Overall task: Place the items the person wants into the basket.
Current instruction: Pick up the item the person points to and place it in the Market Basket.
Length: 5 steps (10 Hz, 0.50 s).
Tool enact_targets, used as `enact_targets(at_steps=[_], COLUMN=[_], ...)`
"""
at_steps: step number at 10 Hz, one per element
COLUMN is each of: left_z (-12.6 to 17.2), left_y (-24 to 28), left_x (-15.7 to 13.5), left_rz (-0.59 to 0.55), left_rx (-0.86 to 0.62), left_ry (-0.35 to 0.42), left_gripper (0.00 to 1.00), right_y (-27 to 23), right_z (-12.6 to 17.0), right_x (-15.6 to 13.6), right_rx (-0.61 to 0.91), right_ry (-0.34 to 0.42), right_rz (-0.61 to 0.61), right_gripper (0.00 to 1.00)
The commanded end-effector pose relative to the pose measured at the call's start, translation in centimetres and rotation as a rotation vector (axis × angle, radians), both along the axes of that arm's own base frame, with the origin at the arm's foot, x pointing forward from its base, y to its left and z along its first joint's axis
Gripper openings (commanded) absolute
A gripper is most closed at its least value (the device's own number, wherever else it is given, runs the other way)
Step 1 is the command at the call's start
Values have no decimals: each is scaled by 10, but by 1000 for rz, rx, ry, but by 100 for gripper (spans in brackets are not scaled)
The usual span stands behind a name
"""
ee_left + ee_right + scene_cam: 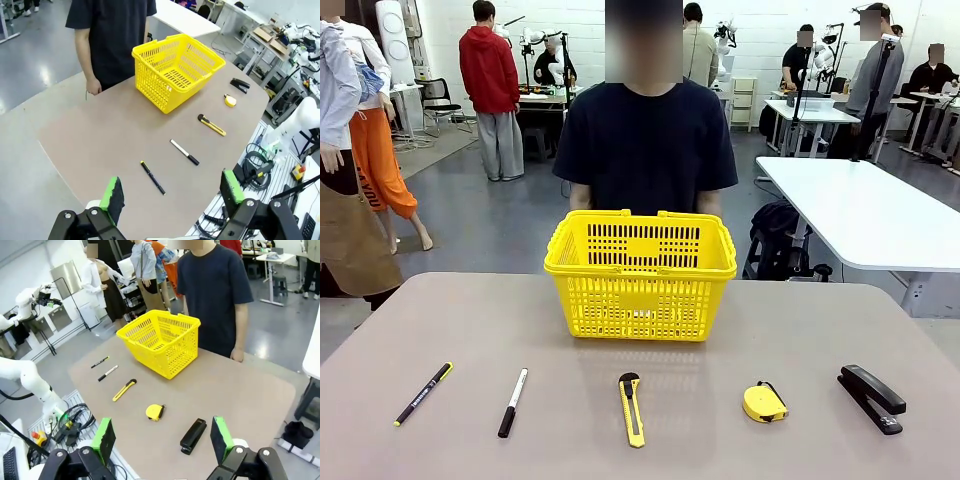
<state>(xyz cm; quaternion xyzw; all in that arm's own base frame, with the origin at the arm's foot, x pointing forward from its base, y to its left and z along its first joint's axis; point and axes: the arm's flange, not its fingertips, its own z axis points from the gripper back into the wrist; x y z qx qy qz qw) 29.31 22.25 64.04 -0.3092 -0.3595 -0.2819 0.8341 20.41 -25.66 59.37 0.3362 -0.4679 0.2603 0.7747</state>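
Closest to me, the left end effector (171, 192) is hanging high over the near edge of the surface (470, 320), its green pads spread wide apart with nothing between them. The right end effector (162, 437) is doing the same at the other end, fingers apart and empty. I judge both are sitting back so that the whole row is lying in their sight while a choice is being made. Just beyond them five things are lying in a neat line, well apart from one another, probably spaced so that fingers can be coming down around any one without nudging its neighbour. From the robot's left these are a thin black pen (423, 393), the marker (513, 402), the box cutter (632, 409), the tape measure (764, 402) and a black stapler (871, 397). Behind the row, at the middle, the yellow basket (640, 305) is standing upright and looking empty, its handles folded down along the rim, which is leaving the mouth open for drops from above. At the far edge the person (648, 140) is standing right behind the basket, arms hanging down, one hand (92, 86) near the edge and pointing at nothing, so nothing is telling me which item is being wanted first.
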Motion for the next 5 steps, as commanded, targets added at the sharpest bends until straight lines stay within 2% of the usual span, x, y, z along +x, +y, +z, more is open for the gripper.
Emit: enact_targets(at_steps=[1,5], left_z=[0,0], left_y=[3,3], left_x=[-1,-1], left_rz=[-29,-29], left_rx=[8,8], left_ry=[-14,-14], left_gripper=[100,100], right_y=[-1,-1], right_z=[0,0], right_x=[5,5], right_rx=[2,2], right_ry=[-7,-7], right_rz=[5,5], right_gripper=[100,100])
